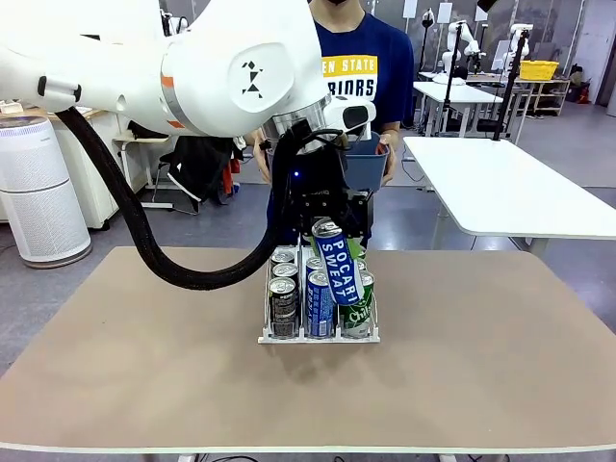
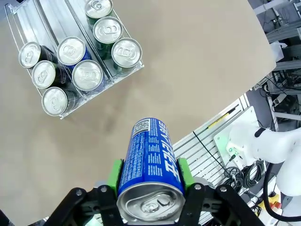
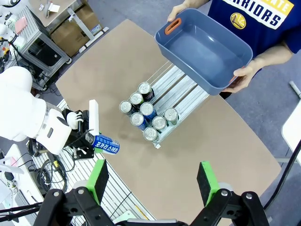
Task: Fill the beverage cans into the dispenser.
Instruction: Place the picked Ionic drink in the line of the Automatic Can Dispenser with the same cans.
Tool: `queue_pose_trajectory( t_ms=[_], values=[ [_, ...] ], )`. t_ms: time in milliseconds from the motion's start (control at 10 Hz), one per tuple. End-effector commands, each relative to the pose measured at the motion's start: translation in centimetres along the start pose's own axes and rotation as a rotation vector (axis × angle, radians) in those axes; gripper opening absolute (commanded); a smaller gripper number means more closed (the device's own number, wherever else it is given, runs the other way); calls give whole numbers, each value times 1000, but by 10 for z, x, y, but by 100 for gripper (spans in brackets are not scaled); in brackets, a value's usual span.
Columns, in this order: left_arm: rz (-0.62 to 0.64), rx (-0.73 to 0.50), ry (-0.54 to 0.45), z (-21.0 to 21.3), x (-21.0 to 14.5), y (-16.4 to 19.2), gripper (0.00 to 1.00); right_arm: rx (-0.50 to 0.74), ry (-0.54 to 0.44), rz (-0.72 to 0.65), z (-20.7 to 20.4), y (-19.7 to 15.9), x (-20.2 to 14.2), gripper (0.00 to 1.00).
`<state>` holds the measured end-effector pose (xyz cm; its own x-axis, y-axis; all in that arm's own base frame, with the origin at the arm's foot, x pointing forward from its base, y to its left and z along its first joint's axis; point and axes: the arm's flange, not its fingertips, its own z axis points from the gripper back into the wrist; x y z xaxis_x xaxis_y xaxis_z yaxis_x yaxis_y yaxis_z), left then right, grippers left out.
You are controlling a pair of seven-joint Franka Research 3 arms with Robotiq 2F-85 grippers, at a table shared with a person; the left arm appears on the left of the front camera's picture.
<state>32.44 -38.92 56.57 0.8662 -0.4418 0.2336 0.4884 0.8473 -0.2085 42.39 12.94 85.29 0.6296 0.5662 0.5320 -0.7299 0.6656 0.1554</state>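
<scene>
Behind the tan counter lies an open workshop floor with white tables, a white air purifier at the left, and other equipment farther back. At the counter's far side a person stands, both hands holding a dark blue tub tilted over the rear of the dispenser; the tub's inside looks bare.

From the robot's left, the left arm arches over the middle of the counter with a thick black cable looping beneath it. Its wrist points down and its claw is pinching a blue Pocari Sweat can between the green pads, the can's silver top toward the wrist camera. In the front view that can hangs tilted above the dispenser's front rows, just over the cans already in place. In the right wrist view the can lies sideways in the claw, over the counter's edge, apart from the rack.

High above the counter, the right claw looks down with its green pads spread wide and nothing between them.

Set at the counter's middle, the dispenser holds black cans in its left lane, blue cans in the middle lane, and green cans in the right lane, all upright and packed toward the front lip.
</scene>
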Motion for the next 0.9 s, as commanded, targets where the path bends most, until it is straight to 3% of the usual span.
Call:
queue_pose_trajectory(
  t_ms=[0, 100, 300, 500, 800],
  values=[
    [-4, -1, 5, -2, -1, -1, 57, 11, 0, -5, 0, 0, -1, 100],
    [194, 171, -1, -1, 3, -3, 57, 11, 0, -5, 0, 0, -1, 100],
    [370, 236, -76, -22, 1, -18, 57, 11, 0, -5, 0, 0, -1, 100],
    [399, 301, -124, -42, -11, -37, 57, 11, 0, -5, 0, 0, -1, 100],
    [345, 347, -174, -75, -18, -36, 57, 11, 0, -5, 0, 0, -1, 100]
  ],
)
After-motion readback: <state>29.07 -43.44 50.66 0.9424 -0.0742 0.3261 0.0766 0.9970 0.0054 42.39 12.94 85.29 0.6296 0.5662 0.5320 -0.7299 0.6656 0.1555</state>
